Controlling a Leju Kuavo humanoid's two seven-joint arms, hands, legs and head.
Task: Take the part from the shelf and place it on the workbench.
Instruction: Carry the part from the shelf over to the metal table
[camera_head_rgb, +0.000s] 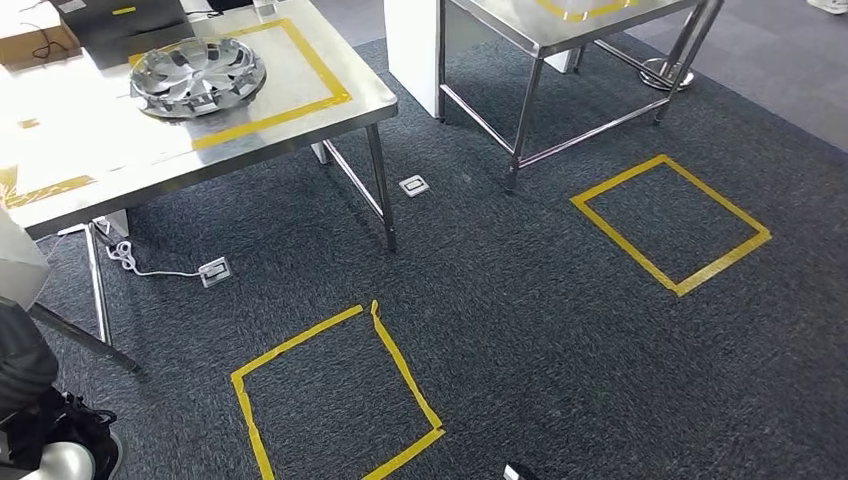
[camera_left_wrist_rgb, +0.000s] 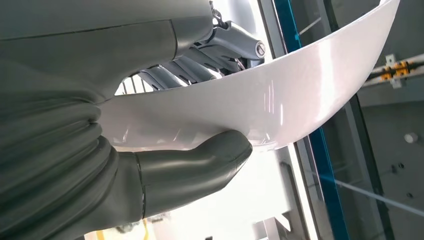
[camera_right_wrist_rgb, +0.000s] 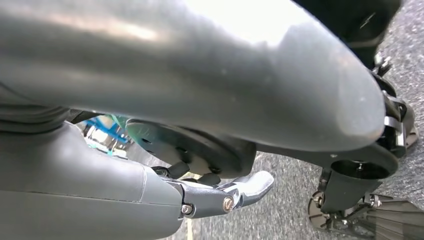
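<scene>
In the left wrist view my left hand (camera_left_wrist_rgb: 150, 150) grips a glossy white curved part (camera_left_wrist_rgb: 280, 95), thumb (camera_left_wrist_rgb: 205, 160) pressed on one face and the darker fingers (camera_left_wrist_rgb: 200, 60) wrapped over the other. In the head view a corner of the white part (camera_head_rgb: 18, 258) shows at the left edge, above my left arm (camera_head_rgb: 22, 365). The steel workbench (camera_head_rgb: 330, 125) stands ahead on the left with a yellow tape rectangle on top. My right hand (camera_right_wrist_rgb: 150, 165) hangs over the carpet with its fingers (camera_right_wrist_rgb: 245, 187) stretched out and nothing in them.
A silver hubcap (camera_head_rgb: 197, 75) lies inside the bench's tape rectangle, with a black box (camera_head_rgb: 120, 30) behind it. A second steel table (camera_head_rgb: 560, 40) stands at the back right. Two yellow tape squares (camera_head_rgb: 335, 400) (camera_head_rgb: 670, 222) mark the dark carpet. A cable and floor sockets (camera_head_rgb: 214, 271) lie under the bench.
</scene>
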